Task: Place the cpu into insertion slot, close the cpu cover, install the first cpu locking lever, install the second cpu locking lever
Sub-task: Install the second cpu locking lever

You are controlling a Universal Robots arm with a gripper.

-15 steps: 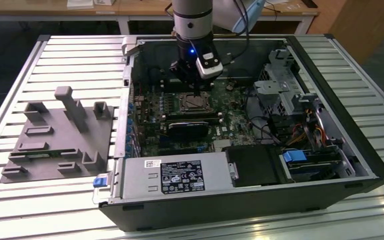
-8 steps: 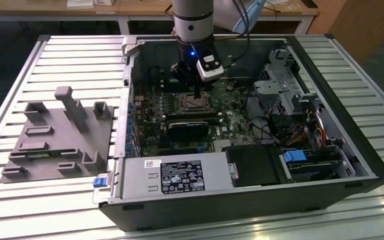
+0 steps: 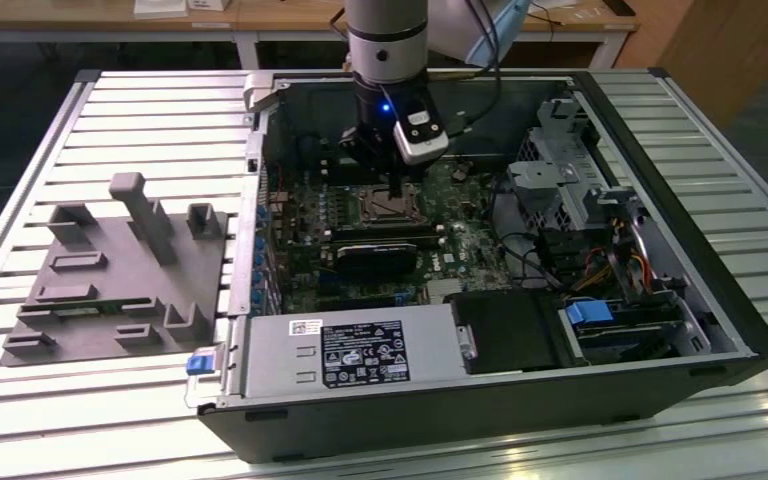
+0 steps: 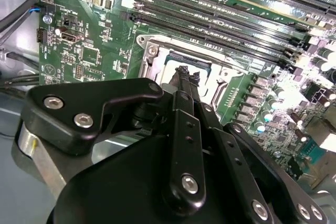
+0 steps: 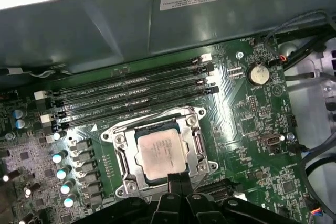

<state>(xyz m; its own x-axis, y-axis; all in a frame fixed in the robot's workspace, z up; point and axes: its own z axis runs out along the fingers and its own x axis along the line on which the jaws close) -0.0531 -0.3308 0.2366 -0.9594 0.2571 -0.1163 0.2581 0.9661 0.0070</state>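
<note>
We see a worktop [image 3: 117,110] made of long silver slats, and behind it wooden desks. On the worktop lies an open black computer case [image 3: 678,300] with its green board [image 3: 471,240] showing. At nine o'clock from the case, close beside it, sits a grey plastic holder [image 3: 117,270] with pegs and pockets.

The robot arm [image 3: 384,40] comes down into the case from twelve o'clock. Its tool [image 3: 395,178] hangs right over the socket [image 3: 387,205] in the middle of the board. In the first wrist view the chip [image 5: 160,153] lies flat in the socket, its silver-grey top showing through the window of the metal cover [image 5: 197,142], which lies down around it. The tool's tips [image 5: 176,179] sit at the six o'clock edge of the chip. We think the tips are pressed close together with nothing between them. The long black memory slots [image 5: 131,95] run just beside the socket at twelve o'clock.
</note>
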